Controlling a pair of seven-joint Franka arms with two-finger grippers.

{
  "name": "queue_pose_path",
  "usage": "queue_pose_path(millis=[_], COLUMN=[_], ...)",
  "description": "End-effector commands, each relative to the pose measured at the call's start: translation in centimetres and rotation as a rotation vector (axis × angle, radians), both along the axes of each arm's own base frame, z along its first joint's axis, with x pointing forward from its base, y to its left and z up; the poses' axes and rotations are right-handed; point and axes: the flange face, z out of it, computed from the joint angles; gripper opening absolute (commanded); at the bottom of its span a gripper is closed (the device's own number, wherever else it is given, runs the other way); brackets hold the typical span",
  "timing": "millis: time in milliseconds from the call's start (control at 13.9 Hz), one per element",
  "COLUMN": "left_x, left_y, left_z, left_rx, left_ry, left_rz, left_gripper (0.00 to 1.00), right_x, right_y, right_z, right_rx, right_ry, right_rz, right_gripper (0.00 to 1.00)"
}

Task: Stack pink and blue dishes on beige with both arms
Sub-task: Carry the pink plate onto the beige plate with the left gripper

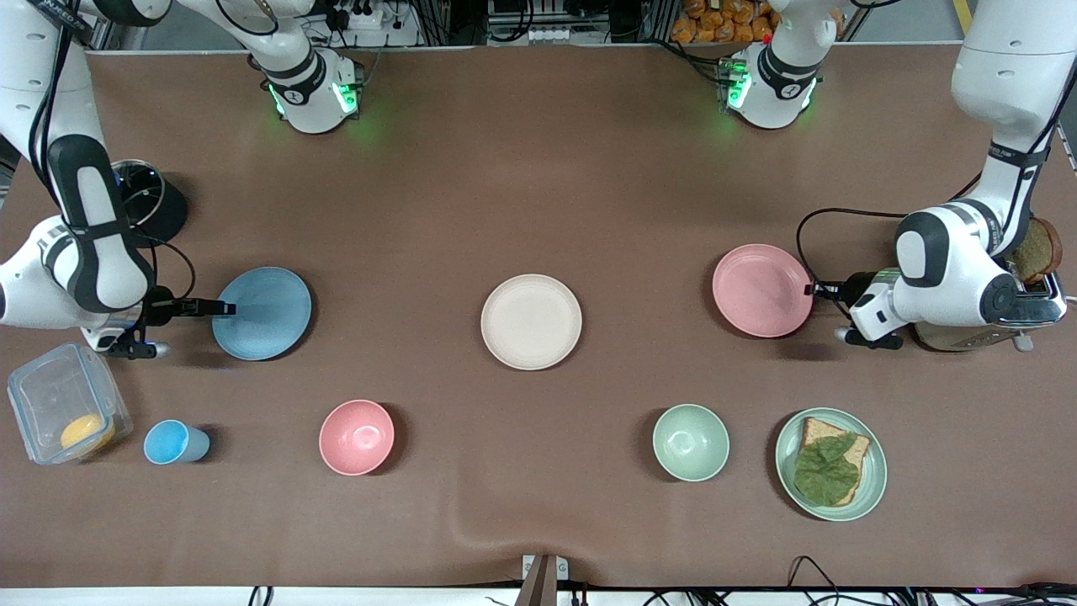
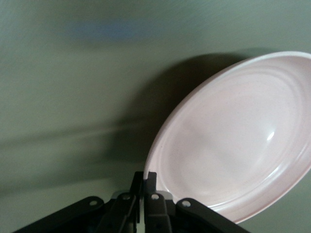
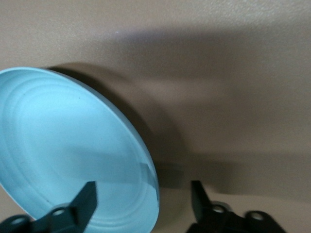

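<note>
Left gripper (image 1: pixel 811 289) pinches pink plate (image 1: pixel 761 290), toaster (image 1: pixel 984 324) adjacent. Right gripper (image 1: pixel 229 308) spread astride blue plate (image 1: pixel 262 313). Beige plate (image 1: pixel 531 321) between, unobstructed.

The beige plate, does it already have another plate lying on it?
No. In the front view the beige plate is bare, while the blue plate and the pink plate are each apart from it, toward the table's ends.

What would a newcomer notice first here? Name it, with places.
The beige plate lies bare at mid-table between two plates, each with a gripper at its rim. The left gripper is shut on the pink plate toward the left arm's end; the right gripper, open, straddles the blue plate toward the right arm's end.
</note>
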Motion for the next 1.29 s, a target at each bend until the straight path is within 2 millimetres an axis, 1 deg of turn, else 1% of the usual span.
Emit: queue_pose_path(millis=[0,72,144,216,288,359,431,503,575,647,719,791,863,935,1007,1222], left_x=[2.6,3.7,4.5,5.1,5.2,5.4,5.8,5.8,5.6,5.6,5.6,5.6,5.5,5.3,5.2,4.1], left_y=[-5.0,-7.0,-9.7,-12.1,-15.0,-17.6,-21.0,-24.5,-27.9,-30.5,-32.5,-34.6,-36.7,-38.3,-39.1,-41.6], left_z=[5.9,8.0,9.8,11.1,11.7,11.7,12.1,12.1,11.6,10.9,10.0,8.7,7.9,7.2,6.8,5.3], left_rx=[-0.042,-0.035,-0.023,-0.012,0.000,0.012,0.026,0.049,0.078,0.092,0.103,0.109,0.107,0.105,0.099,0.102], left_ry=[0.002,-0.006,-0.005,-0.005,-0.005,0.000,0.000,0.011,0.031,0.035,0.036,0.031,0.015,-0.005,-0.022,-0.025], left_rz=[-0.024,-0.021,-0.007,0.012,0.015,0.027,0.047,0.081,0.118,0.134,0.137,0.152,0.180,0.216,0.239,0.253], left_gripper=[0.00,0.00,0.00,0.00,0.00,0.00,0.00,0.00,0.00,0.00,0.00,0.00,0.00,0.00,0.00,0.00], right_x=[0.2,0.3,0.3,0.5,0.6,0.9,1.0,1.4,2.1,2.6,3.2,3.3,3.6,4.0,4.3,5.4], right_y=[0.0,-0.1,-0.2,-0.3,-0.4,-0.5,-0.4,-0.5,-0.2,-0.3,-0.6,-0.8,-0.8,-0.7,-0.6,0.2], right_z=[-0.3,-0.2,-0.2,0.0,-0.1,0.1,0.2,0.6,1.6,2.6,3.4,3.9,4.4,5.0,5.7,7.6], right_rx=[0.038,0.042,0.047,0.049,0.048,0.046,0.048,0.049,0.054,0.073,0.081,0.090,0.093,0.101,0.109,0.114], right_ry=[-0.014,-0.020,-0.029,-0.038,-0.039,-0.043,-0.043,-0.048,-0.044,-0.029,-0.024,-0.020,-0.018,-0.017,-0.013,0.008], right_rz=[-0.010,0.004,0.024,0.035,0.038,0.041,0.044,0.044,0.049,0.060,0.068,0.068,0.072,0.078,0.086,0.071], right_gripper=[0.34,0.19,0.11,0.06,0.00,0.00,0.00,0.00,0.00,0.00,0.00,0.00,0.00,0.00,0.00,0.00])
